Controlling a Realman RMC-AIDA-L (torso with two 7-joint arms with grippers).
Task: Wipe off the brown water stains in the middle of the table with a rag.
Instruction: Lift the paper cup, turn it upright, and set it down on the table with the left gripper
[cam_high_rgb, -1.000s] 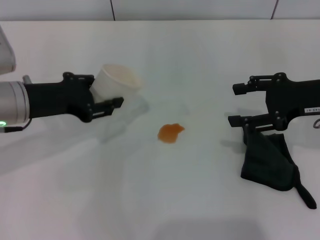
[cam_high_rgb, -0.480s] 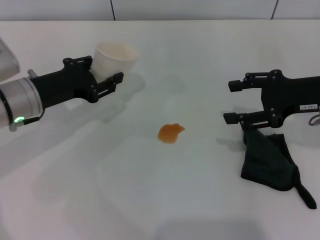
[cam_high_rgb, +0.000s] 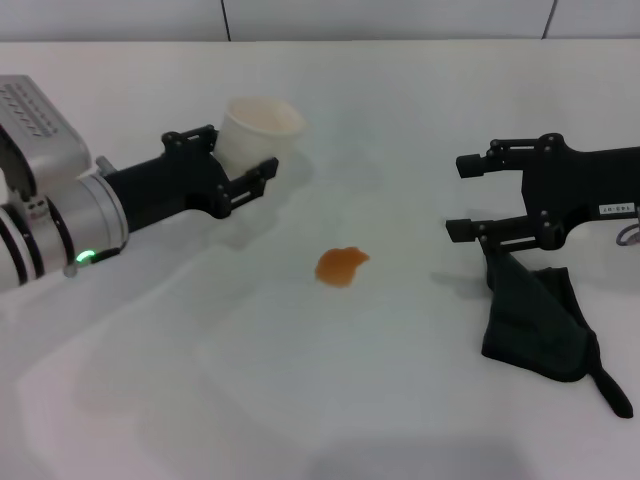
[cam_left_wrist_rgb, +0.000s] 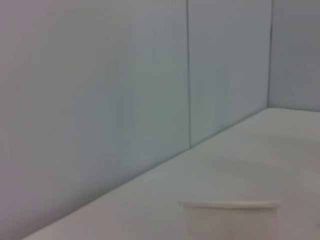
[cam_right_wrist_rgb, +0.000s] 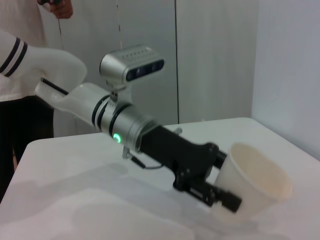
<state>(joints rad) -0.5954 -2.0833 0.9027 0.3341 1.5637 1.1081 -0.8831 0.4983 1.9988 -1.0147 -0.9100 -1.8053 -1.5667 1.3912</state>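
Orange-brown uneven brown water stain; dark crumpled rag

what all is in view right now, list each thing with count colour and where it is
brown water stain: one, orange-brown, uneven blot in the middle of the table, nothing touching it
rag: one, dark grey to black, crumpled on the table's right side, thin tail corner trailing toward the near edge
paper cup: one, white, tilted, far-left of the stain, held off to the side
table: one, plain white, fills the view
wall panels: pale grey, behind the table's far edge
person: one, white shirt and black trousers, standing beyond the table in the right wrist view
left gripper: one, black, closed on the cup's side
right gripper: one, black, fingers spread, right above the rag's upper edge
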